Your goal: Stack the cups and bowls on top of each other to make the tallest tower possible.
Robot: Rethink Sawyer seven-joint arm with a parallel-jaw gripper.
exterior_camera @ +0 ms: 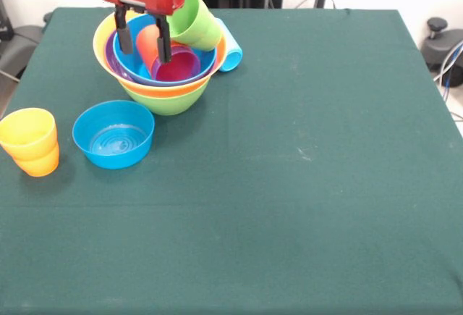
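The tower (163,69) sits near the desk's (304,185) far left corner: a lime green bowl (170,100) carries nested yellow, purple and blue bowls, so the wide base keeps it steady. Inside lie an orange cup (148,42) and a purple cup (176,66); a green cup (195,22) leans on the rim and a light blue cup (230,48) lies behind. The tool (142,43) hangs spread over the orange cup, seemingly to grip or release it. A smaller blue bowl (113,134) and a yellow cup (30,141) wait apart on the left.
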